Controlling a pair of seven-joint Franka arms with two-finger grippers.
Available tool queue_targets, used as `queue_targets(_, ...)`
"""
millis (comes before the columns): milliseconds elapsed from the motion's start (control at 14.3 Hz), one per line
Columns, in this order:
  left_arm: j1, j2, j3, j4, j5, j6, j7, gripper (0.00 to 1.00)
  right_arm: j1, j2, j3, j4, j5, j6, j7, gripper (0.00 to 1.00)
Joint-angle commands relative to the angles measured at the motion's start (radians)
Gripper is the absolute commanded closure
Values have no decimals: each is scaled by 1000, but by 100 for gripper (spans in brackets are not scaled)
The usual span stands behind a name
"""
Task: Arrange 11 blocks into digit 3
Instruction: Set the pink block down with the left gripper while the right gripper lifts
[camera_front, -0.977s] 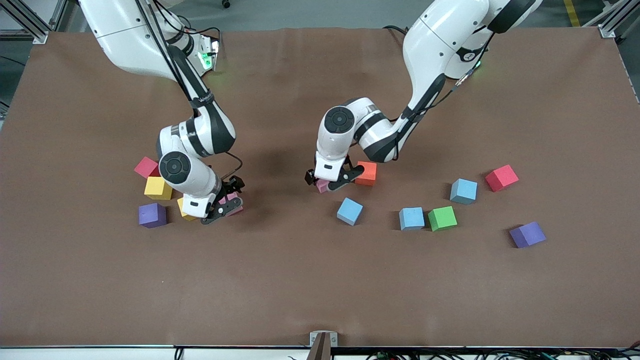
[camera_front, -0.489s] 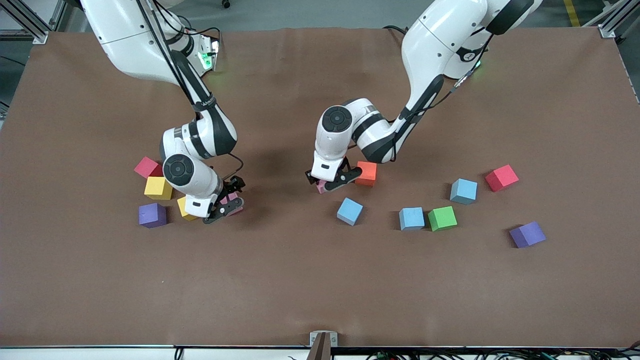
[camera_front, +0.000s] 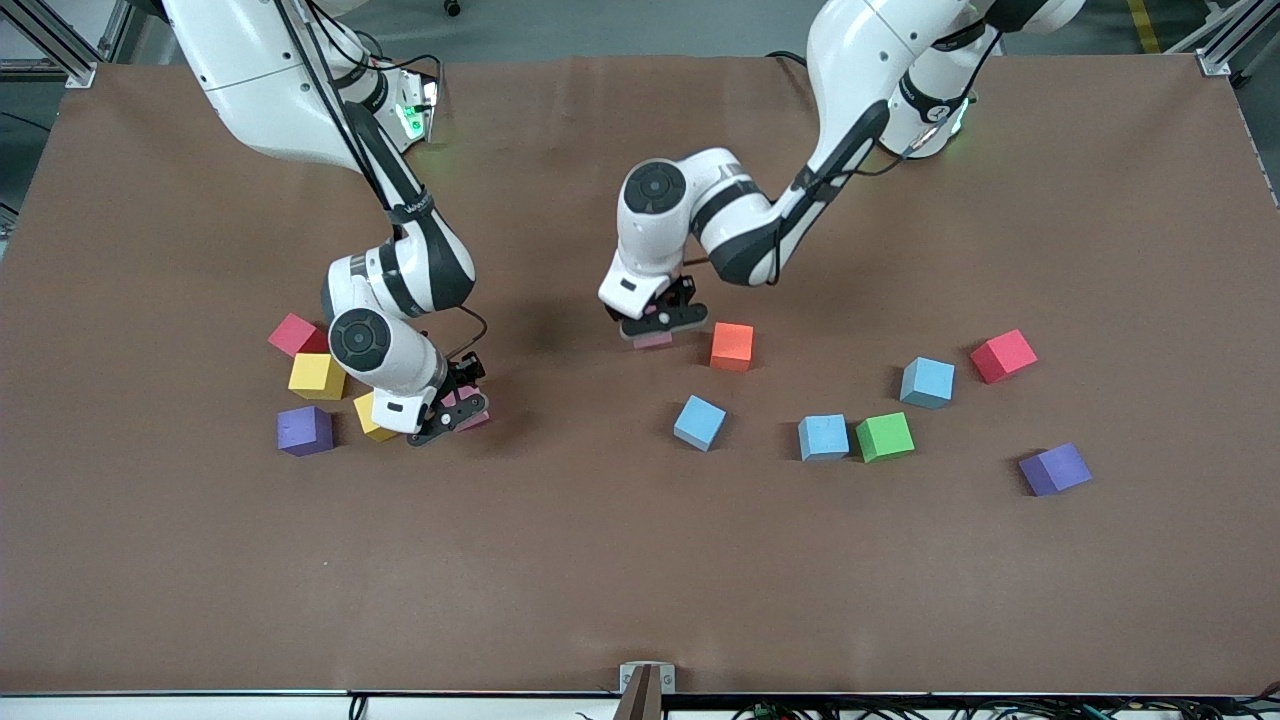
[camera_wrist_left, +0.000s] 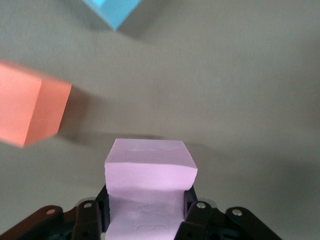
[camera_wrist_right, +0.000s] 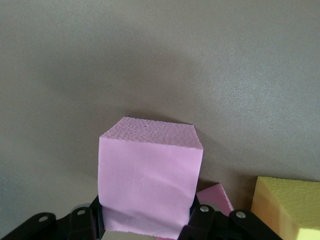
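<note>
My left gripper is shut on a pink block and holds it just above the table beside the orange block. My right gripper is closing on another pink block down at the table, next to a third pink block and a yellow block. A second yellow block and a purple block lie close by. Light blue blocks and a green block lie scattered. No digit 3 is in view.
Two red cubes sit on the table, one by the yellow block, one toward the left arm's end. A second purple cube lies nearest that end. Bare brown table stretches toward the front camera.
The left gripper shut on its pink block and lifted it off the table, away from the front camera. The right gripper began closing on its pink block and barely moved.
</note>
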Motion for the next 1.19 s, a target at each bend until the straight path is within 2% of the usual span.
queue_targets(0, 9, -71, -28, -114, 16, 10, 24, 64, 17, -9, -9, 1, 2, 9, -7, 77)
queue_targets(140, 10, -85, -39, -176, 18, 55, 27, 64, 13, -9, -9, 15, 4, 3, -15, 78)
queue_targets(349, 12, -124, -39, -320, 19, 250, 51, 63, 16, -18, -7, 26, 1, -5, -55, 78)
queue_targets(628, 10, -125, -39, -323, 19, 252, 87, 63, 26, -58, -7, 15, 0, -3, -396, 78)
queue_targets(838, 9, -100, -38, -312, 24, 263, 88, 63, 37, -107, -7, -39, 0, -2, -605, 78)
queue_targets(977, 9, -91, -38, -308, 27, 269, 78, 58, 37, -138, -7, -74, 0, 4, -691, 80)
queue_targets(1117, 7, -74, -38, -299, 27, 277, 64, 57, 49, -164, -7, -100, 0, 7, -716, 80)
